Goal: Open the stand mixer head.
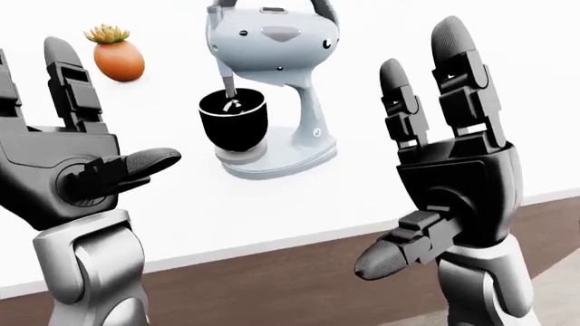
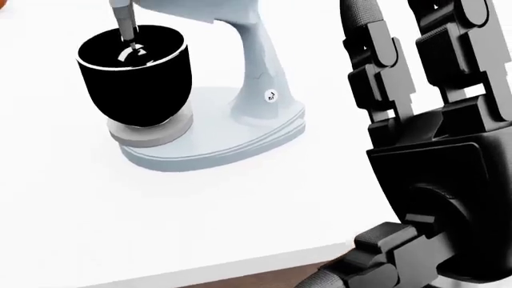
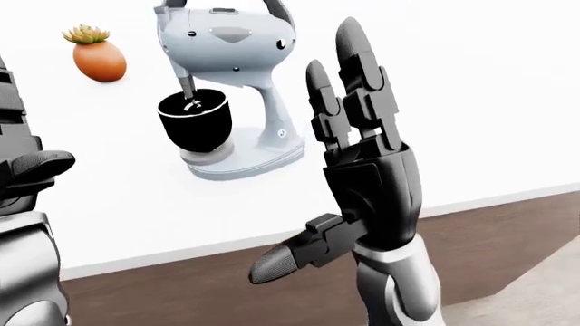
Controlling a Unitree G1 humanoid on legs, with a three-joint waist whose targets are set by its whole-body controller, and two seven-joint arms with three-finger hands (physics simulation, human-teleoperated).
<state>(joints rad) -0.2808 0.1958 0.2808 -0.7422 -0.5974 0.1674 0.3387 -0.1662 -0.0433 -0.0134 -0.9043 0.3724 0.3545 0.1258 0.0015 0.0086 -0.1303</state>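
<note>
A pale grey stand mixer (image 1: 272, 41) stands on the white counter (image 1: 199, 217), in the upper middle of the left-eye view. Its head is down over a black bowl (image 1: 234, 122), with the beater shaft reaching into the bowl. The head view shows the bowl (image 2: 136, 78), the mixer's neck (image 2: 256, 78) and its base (image 2: 216, 144) close up. My left hand (image 1: 109, 109) is open at the left, held up short of the mixer. My right hand (image 1: 408, 149) is open at the right, fingers up, apart from the mixer. It fills the right of the head view (image 2: 432, 120).
An orange pot with a green succulent (image 1: 120, 58) stands on the counter to the upper left of the mixer. The counter's near edge (image 1: 299, 238) runs across the lower part of the view, with brown wood (image 1: 272, 285) below it.
</note>
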